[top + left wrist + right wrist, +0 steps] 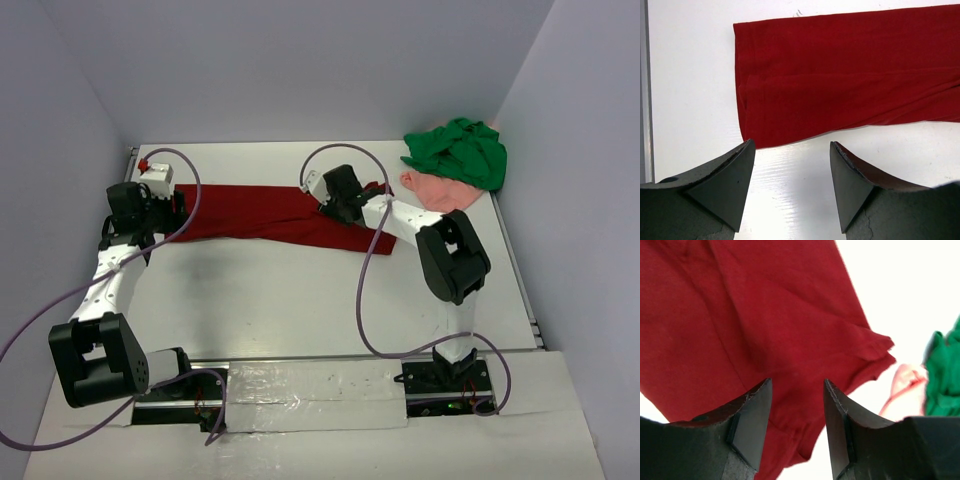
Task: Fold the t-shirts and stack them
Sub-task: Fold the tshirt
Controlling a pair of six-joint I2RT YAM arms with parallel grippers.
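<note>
The dark red t-shirt (270,213) lies flat as a long folded strip across the back of the table. Its left end (840,75) fills the upper part of the left wrist view. My left gripper (172,212) is at that left end, open, its fingertips (742,155) over bare table just short of the cloth's edge. My right gripper (326,203) hovers open over the strip's right part, near the sleeve (875,347), with red cloth (740,315) below the jaws and nothing held. The green t-shirt (460,150) and pink t-shirt (440,190) lie bunched at the back right.
Grey walls close in the table (300,300) on the left, back and right. The green t-shirt (945,370) and pink t-shirt (905,390) sit just beyond the red sleeve. Purple cables (365,280) loop over both arms.
</note>
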